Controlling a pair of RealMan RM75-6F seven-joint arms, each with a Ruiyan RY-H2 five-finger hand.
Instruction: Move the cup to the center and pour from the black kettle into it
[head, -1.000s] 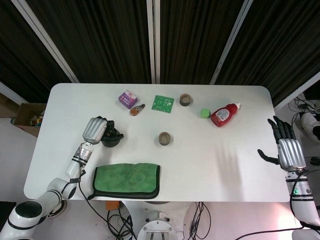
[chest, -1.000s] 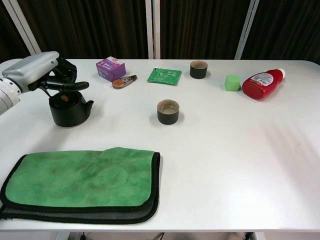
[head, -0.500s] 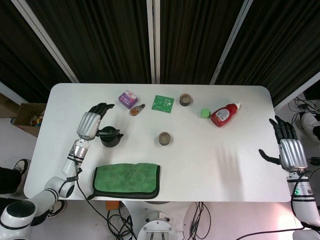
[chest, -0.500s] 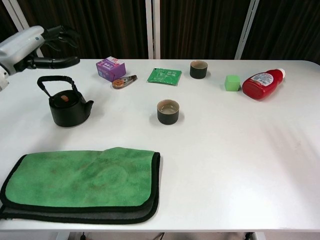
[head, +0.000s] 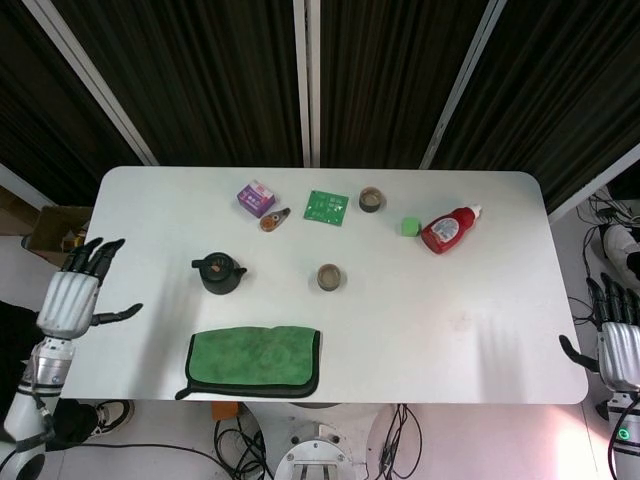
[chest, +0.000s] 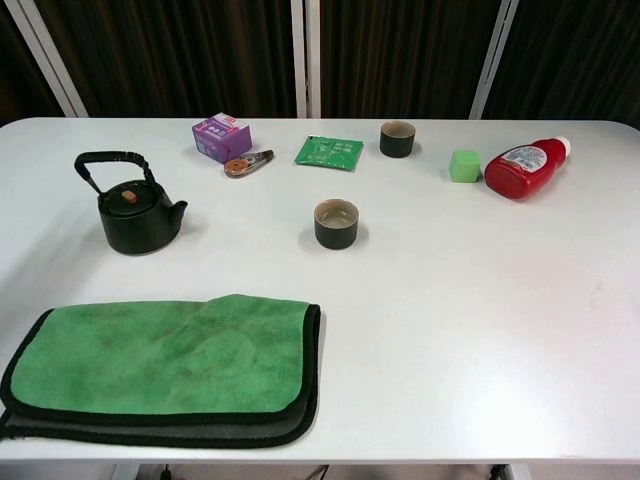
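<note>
With both the left hand (head: 72, 300) and right hand (head: 620, 352) spread empty off the worktop (head: 480, 300), the upright black kettle (chest: 138, 212) left of the centred cup (chest: 336, 222) looks heavy, rigid, best lifted by its arched handle (chest: 112, 160).

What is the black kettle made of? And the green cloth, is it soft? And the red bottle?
The black kettle looks like cast iron or dark ceramic: matte, heavy-looking, with a hoop handle. I can't tell which. The green cloth looks like soft, fuzzy microfibre with a black sewn edge, folded double. The red bottle looks like shiny squeezable plastic, lying on its side with a white cap.
</note>
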